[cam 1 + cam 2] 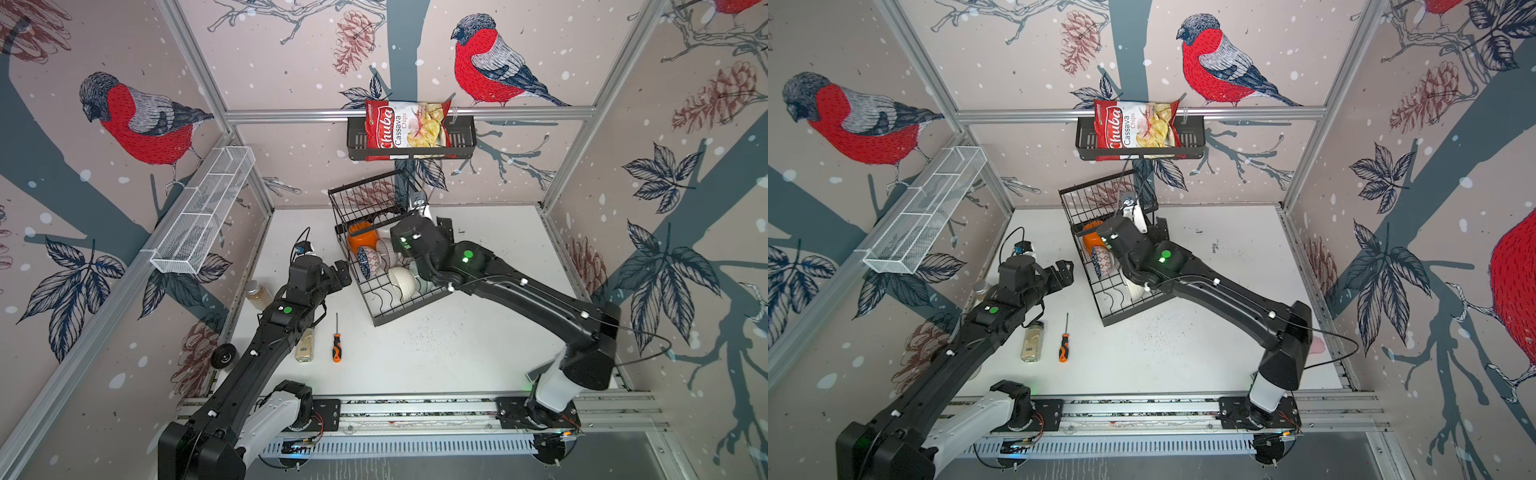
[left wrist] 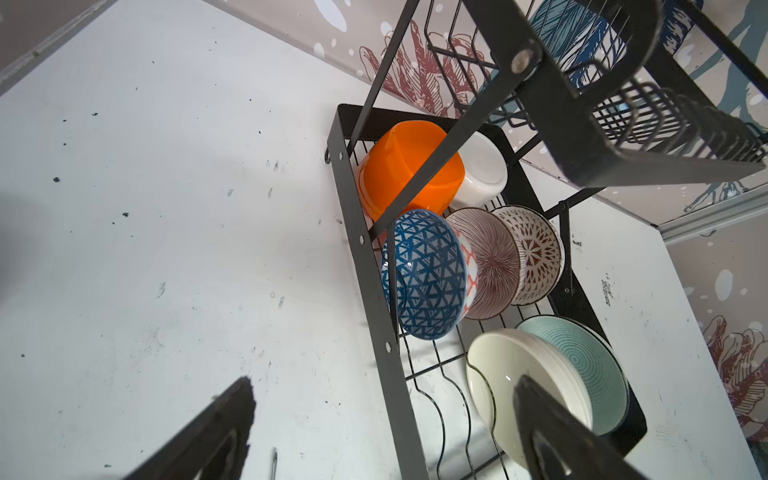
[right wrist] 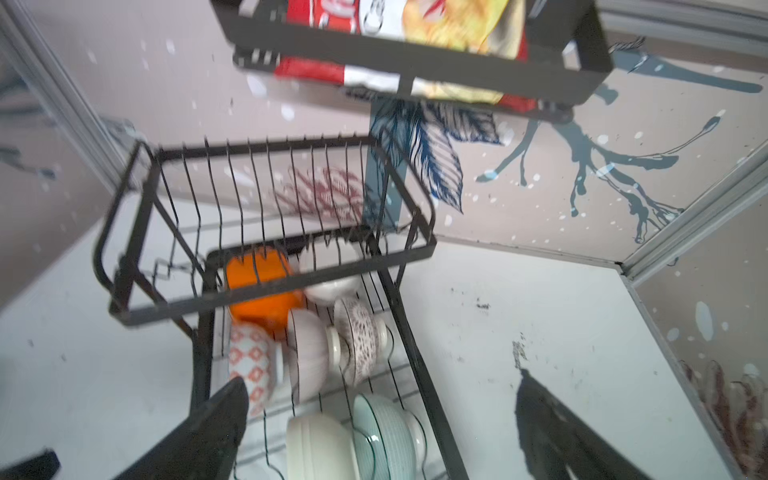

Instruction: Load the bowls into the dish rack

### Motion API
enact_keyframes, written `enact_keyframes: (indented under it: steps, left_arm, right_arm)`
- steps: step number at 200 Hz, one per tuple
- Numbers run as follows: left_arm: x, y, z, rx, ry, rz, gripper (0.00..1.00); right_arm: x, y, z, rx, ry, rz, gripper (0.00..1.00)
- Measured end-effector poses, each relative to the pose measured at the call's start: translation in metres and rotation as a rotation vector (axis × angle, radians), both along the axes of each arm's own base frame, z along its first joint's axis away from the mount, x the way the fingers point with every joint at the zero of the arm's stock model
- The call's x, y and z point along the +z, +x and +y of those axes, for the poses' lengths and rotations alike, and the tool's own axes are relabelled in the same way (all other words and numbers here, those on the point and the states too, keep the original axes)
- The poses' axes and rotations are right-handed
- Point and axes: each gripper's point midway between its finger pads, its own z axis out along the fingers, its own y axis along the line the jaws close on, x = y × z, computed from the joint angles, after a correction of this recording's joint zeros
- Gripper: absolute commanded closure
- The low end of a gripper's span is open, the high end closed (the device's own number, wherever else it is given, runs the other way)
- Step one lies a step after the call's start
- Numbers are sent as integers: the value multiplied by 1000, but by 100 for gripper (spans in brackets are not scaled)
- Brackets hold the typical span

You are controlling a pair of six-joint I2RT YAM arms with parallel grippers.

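The black wire dish rack stands at the table's back middle, with an upper wire basket. On its lower tray several bowls stand on edge: orange, white, blue geometric, purple-striped, dark-patterned, cream and pale teal. My left gripper hangs open just left of the rack's side rail, holding nothing. My right gripper is open above the rack's right side and holds nothing.
A black shelf basket with a chips bag hangs on the back wall. A white mesh tray hangs on the left wall. A screwdriver, a spice jar and another jar lie left of centre.
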Motion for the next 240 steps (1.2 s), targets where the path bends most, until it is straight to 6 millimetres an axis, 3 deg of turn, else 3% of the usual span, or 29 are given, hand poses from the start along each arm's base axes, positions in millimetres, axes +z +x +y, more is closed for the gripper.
enact_keyframes:
  steps: [19, 34, 53, 85, 112, 132, 175, 240]
  left_arm:
    - [2, 0, 3, 13, 5, -7, 4]
    - [4, 1, 9, 38, 14, -14, 4]
    - [6, 2, 20, 83, 31, -23, 4]
    - [7, 5, 50, 196, 62, -38, 3]
    - [-4, 4, 73, 282, 96, -43, 3]
    - [-22, 4, 85, 323, 155, -24, 3]
    - [-57, 2, 103, 364, 285, -7, 3]
    - [-83, -2, 112, 342, 430, -149, 3]
  right_arm:
    - [-32, 4, -15, -12, -84, 60, 1]
    - [-35, 12, -41, -63, -82, 67, 1]
    - [-33, 23, -92, -172, -43, 49, 1]
    - [-54, 37, -196, -370, -8, 51, 1]
    - [-85, 39, -270, -516, 16, 58, 1]
    - [-108, 37, -312, -603, 12, 65, 1]
    - [-155, 36, -358, -679, 11, 81, 1]
    - [-211, 35, -379, -654, 36, 33, 0]
